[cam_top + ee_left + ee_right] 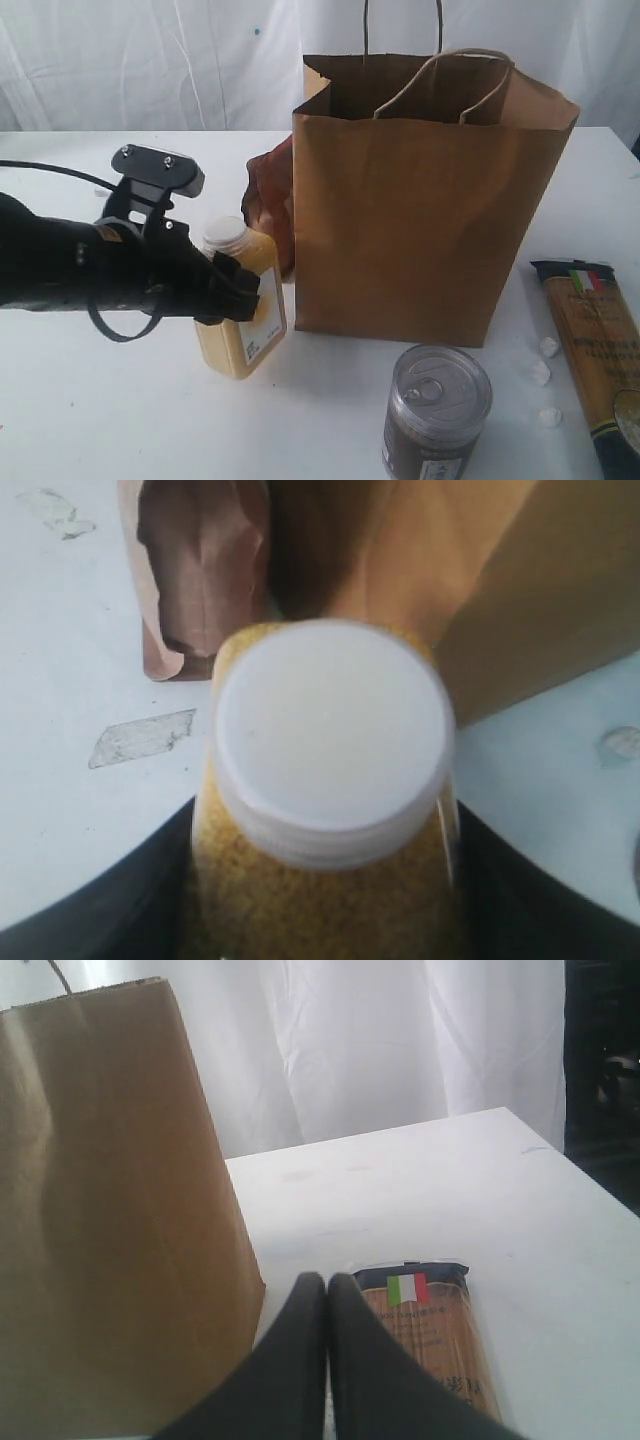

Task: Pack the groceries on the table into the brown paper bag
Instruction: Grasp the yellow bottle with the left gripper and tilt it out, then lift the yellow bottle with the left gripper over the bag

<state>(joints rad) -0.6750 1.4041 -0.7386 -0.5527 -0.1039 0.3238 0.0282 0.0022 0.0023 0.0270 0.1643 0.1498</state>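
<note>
Standing on the white tabletop [80, 420], the brown paper bag [420, 220] has the long spaghetti packet [600, 350] lying flat to its right and the pull-tab can [437, 410] upright in front. My left pincer [240, 287] clamps the yellow-grain bottle [235, 350] by its body, just beside the bag's left front corner. My right pincer [327, 1300] is pinched fully closed, empty, near that packet.

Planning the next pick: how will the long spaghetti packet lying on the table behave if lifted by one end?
Probably fairly stiff: the spaghetti packet lies long, flat and straight. Lifted by one end it may droop or snap strands; a middle grip seems safer. Being flat, it should not roll.
</note>
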